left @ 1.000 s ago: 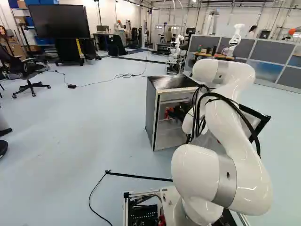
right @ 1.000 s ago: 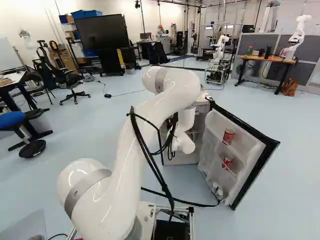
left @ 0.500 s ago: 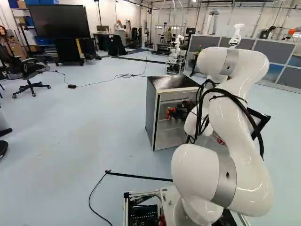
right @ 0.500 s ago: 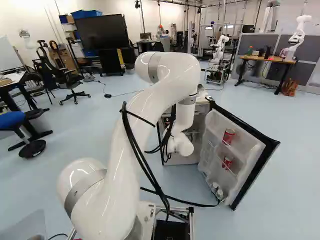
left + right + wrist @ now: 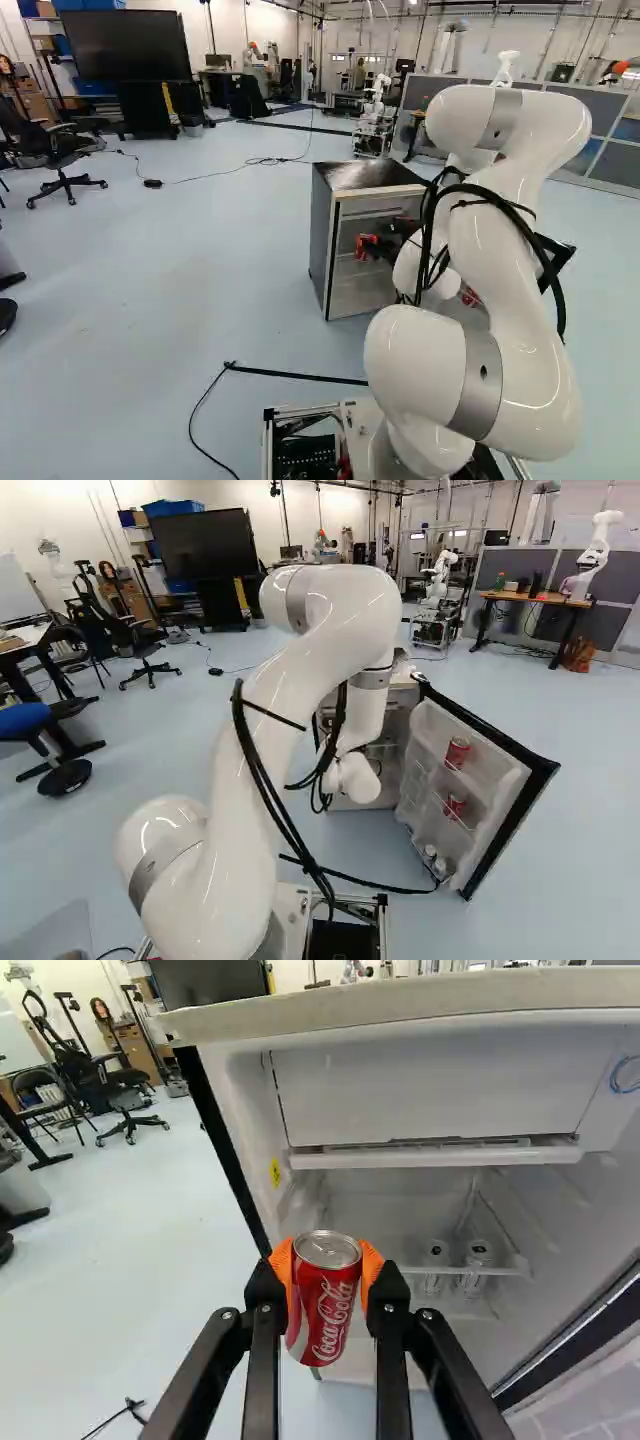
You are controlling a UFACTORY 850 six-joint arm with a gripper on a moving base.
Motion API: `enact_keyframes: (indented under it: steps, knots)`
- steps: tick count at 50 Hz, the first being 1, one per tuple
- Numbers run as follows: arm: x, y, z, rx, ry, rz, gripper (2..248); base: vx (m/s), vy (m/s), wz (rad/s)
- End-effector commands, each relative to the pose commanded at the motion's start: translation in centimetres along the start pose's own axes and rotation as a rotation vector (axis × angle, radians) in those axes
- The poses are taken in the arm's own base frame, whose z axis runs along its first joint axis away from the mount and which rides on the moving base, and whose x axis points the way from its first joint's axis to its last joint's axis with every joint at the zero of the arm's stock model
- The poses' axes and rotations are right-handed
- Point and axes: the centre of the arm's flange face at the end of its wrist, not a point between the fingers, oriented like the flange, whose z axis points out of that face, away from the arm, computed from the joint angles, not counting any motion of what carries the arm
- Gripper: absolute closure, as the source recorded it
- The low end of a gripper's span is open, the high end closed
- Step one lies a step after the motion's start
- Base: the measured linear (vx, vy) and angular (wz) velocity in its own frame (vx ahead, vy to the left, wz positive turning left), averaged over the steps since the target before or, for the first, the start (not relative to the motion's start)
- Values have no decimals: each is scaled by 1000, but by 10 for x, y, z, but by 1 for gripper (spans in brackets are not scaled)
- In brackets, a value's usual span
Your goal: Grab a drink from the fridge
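Listing, first, the gripper [image 5: 364, 247]: black, two-fingered, closed on one red soda can [image 5: 325, 1305], its fingers parted by the can's width, an orange pad against either side. Can: silver lid, near upright, held before the open front of the mini fridge [image 5: 365, 175]

Item, white robot arm [image 5: 505, 290]: bent, black cables [image 5: 268, 780] strapped along it, reaching to the fridge's front

Item, fridge interior: closed white freezer compartment [image 5: 430, 1090] above; two pale drink containers [image 5: 457, 1272], side by side on a shelf below it; one yellow sticker [image 5: 275, 1172] on the inner side wall

Item, fridge door [image 5: 510, 795]: swung wide, right of the arm in the right base view. Upper rack, one red can [image 5: 457, 752]; middle rack, another red can [image 5: 454, 806]; bottom rack, two small pale containers [image 5: 434, 858], contents too small to tell

Item, surroundings: large black screen [image 5: 205, 548], office chair [image 5: 145, 650], wooden-topped desk [image 5: 535, 598], another robot [image 5: 438, 580] beyond the fridge
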Motion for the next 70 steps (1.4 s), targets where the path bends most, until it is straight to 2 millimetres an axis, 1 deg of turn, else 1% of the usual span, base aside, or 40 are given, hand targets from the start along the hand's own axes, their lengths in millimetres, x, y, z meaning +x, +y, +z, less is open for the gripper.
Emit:
enact_keyframes:
  steps: [16, 20, 70]
  knots:
    - [13, -24, -31, -5, -9, 13, 161, 0, 0, 0]
    - [17, -28, -35, -6, -6, 11, 161, 0, 0, 0]
    - [71, -40, -58, -21, 72, -65, 161, 0, 0, 0]
